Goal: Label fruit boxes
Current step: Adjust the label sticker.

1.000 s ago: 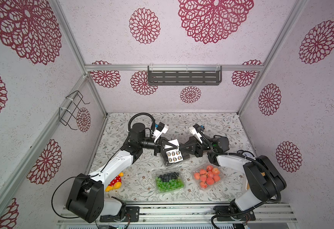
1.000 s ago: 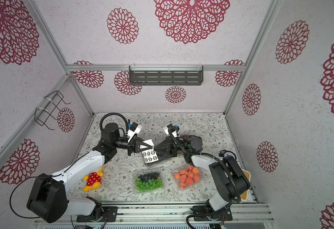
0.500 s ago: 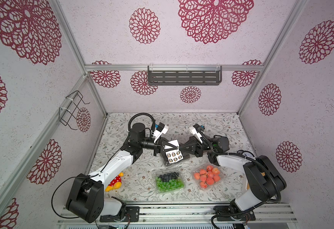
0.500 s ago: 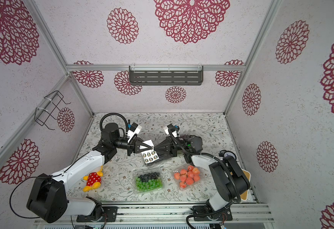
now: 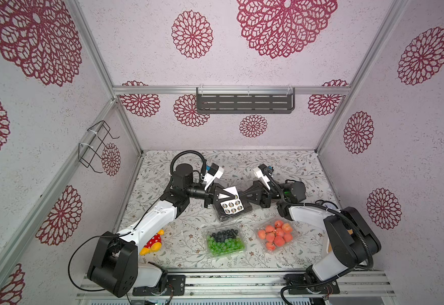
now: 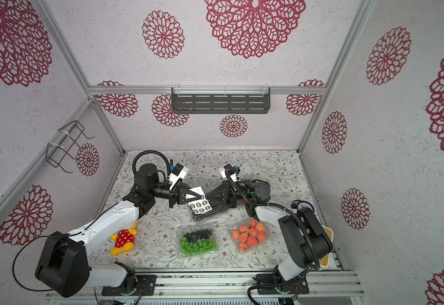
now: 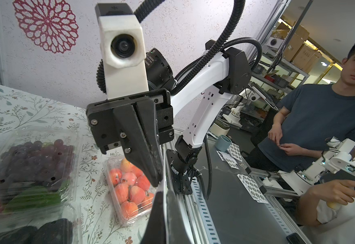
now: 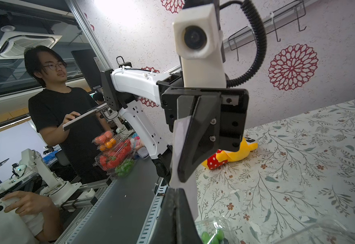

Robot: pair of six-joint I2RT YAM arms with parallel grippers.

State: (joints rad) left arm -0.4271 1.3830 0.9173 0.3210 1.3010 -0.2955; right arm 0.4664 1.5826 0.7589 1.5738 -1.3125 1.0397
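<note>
Top views first: the left gripper (image 5: pixel 233 196) and right gripper (image 5: pixel 239 197) meet tip to tip. The left one is clamped on the sheet (image 5: pixel 231 206), which hangs tilted under the tips. The right one's jaws are together right at the sheet's upper edge, but I can't tell if it's pinching anything. The black box (image 5: pixel 227 218) sits directly under both grippers, mostly covered by the sheet. The green box (image 5: pixel 225 241) and orange box (image 5: pixel 275 236) are on the base side of the grippers, well apart from them. The purple box (image 6: pixel 246 181) peeks out behind the right wrist. The plush (image 5: pixel 152 241) lies beside the left forearm.

Left wrist: the right gripper (image 7: pixel 155 179) points level at the sheet's edge, fingers closed. The purple box (image 7: pixel 33 160) and orange box (image 7: pixel 128 190) lie on the table below it.

Right wrist: the left gripper (image 8: pixel 182 177) squeezes the sheet (image 8: pixel 178 137), which runs down to the right gripper's own tips. A corner of the green box (image 8: pixel 212 233) shows just underneath.
</note>
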